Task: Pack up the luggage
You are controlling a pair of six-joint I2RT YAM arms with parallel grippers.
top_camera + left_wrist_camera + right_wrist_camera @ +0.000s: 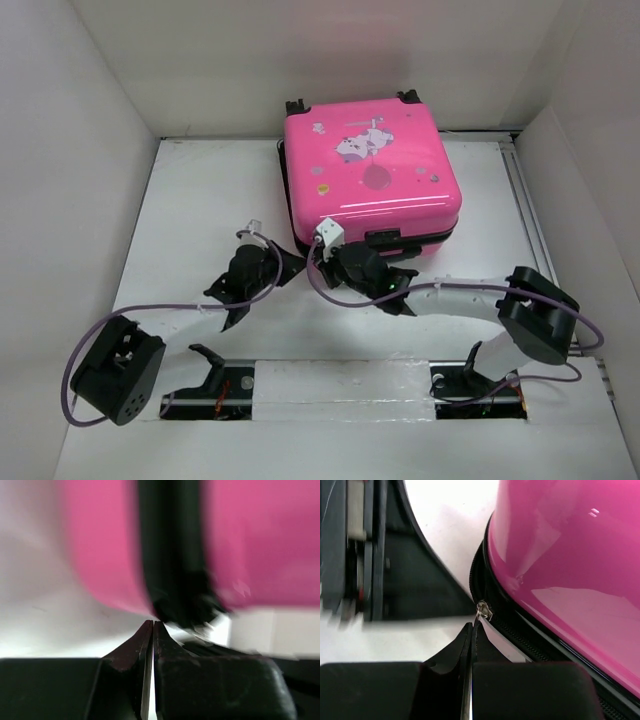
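Jaws shut, just beside the luggage (pixel 370 170)

suitcase (pixel 368 170): pink, closed, lying flat at far middle of white table (pixel 190 200), cartoon print facing up, wheels at far edge | left gripper (pixel 292 263): tip just beside suitcase's near-left corner | right gripper (pixel 310 250): reaching in from the right along suitcase's near edge, tip at same corner

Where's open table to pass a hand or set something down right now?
Bare table lies left of the luggage up to the left wall, and right of it toward the side rail. Crowded: the luggage's near-left corner, where left gripper and right gripper sit shut.
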